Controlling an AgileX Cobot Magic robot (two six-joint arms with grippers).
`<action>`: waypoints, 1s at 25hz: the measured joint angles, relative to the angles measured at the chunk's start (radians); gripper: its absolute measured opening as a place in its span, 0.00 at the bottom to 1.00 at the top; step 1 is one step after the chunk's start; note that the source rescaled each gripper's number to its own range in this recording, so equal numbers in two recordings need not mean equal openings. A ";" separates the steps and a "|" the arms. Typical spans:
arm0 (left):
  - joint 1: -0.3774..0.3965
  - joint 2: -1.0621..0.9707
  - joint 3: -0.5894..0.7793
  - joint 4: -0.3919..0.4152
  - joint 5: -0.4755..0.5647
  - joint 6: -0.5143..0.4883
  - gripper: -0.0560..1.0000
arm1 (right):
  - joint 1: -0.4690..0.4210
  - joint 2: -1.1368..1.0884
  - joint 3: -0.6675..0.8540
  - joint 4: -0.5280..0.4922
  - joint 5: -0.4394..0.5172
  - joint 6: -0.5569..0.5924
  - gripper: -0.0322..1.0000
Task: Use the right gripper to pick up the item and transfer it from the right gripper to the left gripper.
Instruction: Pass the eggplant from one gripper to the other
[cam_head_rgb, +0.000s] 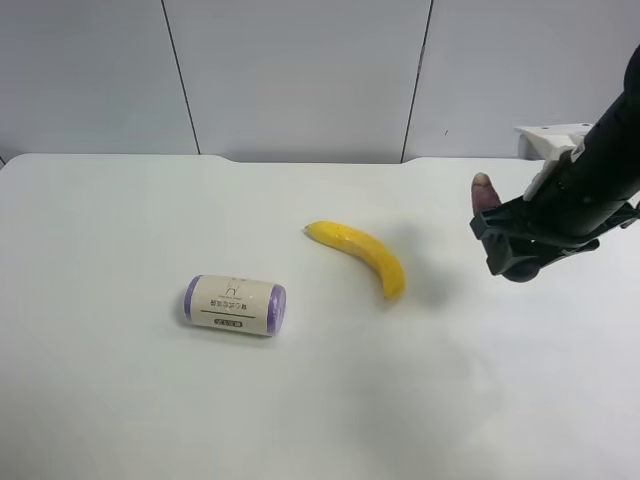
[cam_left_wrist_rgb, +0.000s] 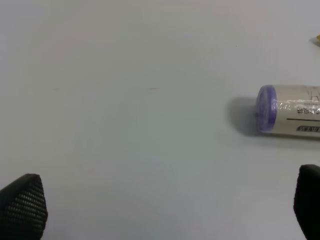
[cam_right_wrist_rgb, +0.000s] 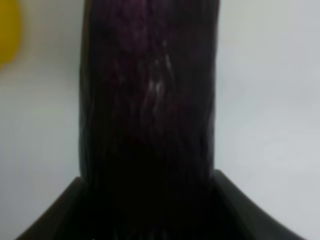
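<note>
Gripping eggplant (cam_right_wrist_rgb: 150, 100), right fingers (cam_head_rgb: 515, 255) hover; roll (cam_head_rgb: 235, 304) print unreadable.

The only print is on the cream cylindrical roll with purple ends (cam_head_rgb: 235, 305), which lies on its side. The exterior high view shows its label with a small emblem, a thin dark line and a dark strip of characters below. The left wrist view shows the same line and strip on the roll (cam_left_wrist_rgb: 292, 111). None of it can be read: it is too small and blurred.
</note>
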 joint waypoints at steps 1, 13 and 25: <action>0.000 0.000 0.000 0.000 0.000 0.000 1.00 | 0.026 0.000 0.000 0.001 0.008 -0.006 0.03; 0.000 0.000 0.000 0.000 0.000 0.000 1.00 | 0.310 0.000 -0.170 0.000 0.114 -0.078 0.03; 0.000 0.014 0.000 -0.060 0.004 0.101 1.00 | 0.509 0.053 -0.342 0.027 0.259 -0.167 0.03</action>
